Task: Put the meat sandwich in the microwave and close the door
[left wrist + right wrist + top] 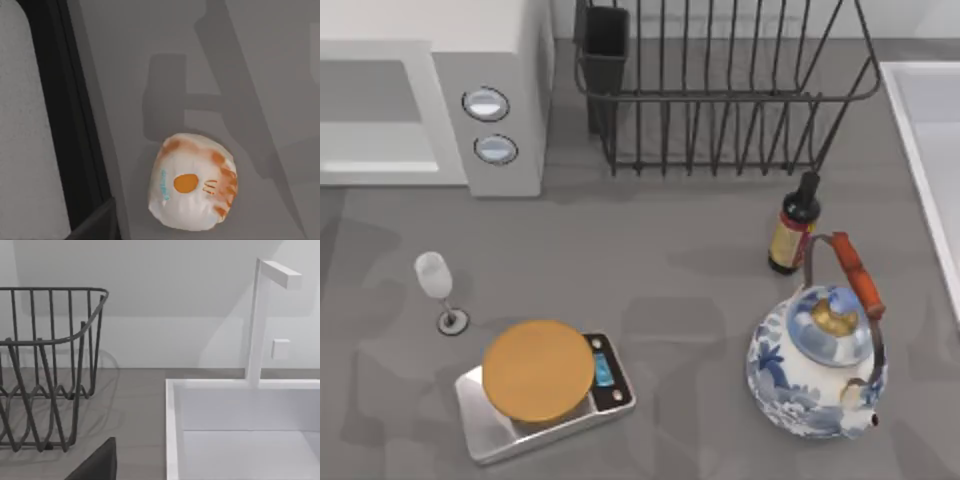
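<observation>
Grey matte tabletop [680, 270] runs across the whole scene, w/ soft arm shadows lying over it. White microwave [430, 90] sits far left, its light-grey side panel w/ two round knobs [486, 103] facing right; door [375, 115] not clear enough from above to say open or closed. Dark wire dish rack [720, 90] stands far centre, against a pale wall; white sink basin [930, 150] at the right edge, and the right wrist view shows its white faucet [257, 320] rising at the basin's back rim. Near left: small wine glass [435, 280], then a silver scale [545, 395] w/ orange-tan disc on top. Right of centre: dark sauce bottle [793, 225] just beside a blue-and-white teapot [820, 365] w/ orange-wrapped handle. Meat sandwich [192, 187], in white wrapper w/ orange print, lies on the grey surface in the left wrist view, near a dark vertical edge; nothing grips it there. Left and right grippers: can't tell how far open either is, nor whether holding anything.
</observation>
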### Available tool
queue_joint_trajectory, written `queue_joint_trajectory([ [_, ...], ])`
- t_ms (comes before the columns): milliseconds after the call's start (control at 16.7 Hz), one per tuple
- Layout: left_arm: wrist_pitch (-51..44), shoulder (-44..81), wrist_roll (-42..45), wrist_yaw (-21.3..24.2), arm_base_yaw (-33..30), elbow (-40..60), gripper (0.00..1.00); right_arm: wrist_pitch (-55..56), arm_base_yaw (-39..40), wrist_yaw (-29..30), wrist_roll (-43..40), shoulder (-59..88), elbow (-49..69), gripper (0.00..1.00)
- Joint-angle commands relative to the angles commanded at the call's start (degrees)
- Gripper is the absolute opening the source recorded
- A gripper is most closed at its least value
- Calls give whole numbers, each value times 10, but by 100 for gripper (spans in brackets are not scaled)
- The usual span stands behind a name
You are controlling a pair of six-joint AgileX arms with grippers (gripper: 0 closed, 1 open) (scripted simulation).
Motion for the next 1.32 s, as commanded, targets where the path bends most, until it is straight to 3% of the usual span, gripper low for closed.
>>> queue_joint_trajectory([
  [360,-146,272,117,0,46,183,100,0,0,0,0,0,0,100],
  [600,-206,383,165,1,65,259,100,0,0,0,0,0,0,100],
  [1020,-222,413,179,1,69,284,100,0,0,0,0,0,0,100],
  [1320,-184,412,174,1,64,242,100,0,0,0,0,0,0,100],
])
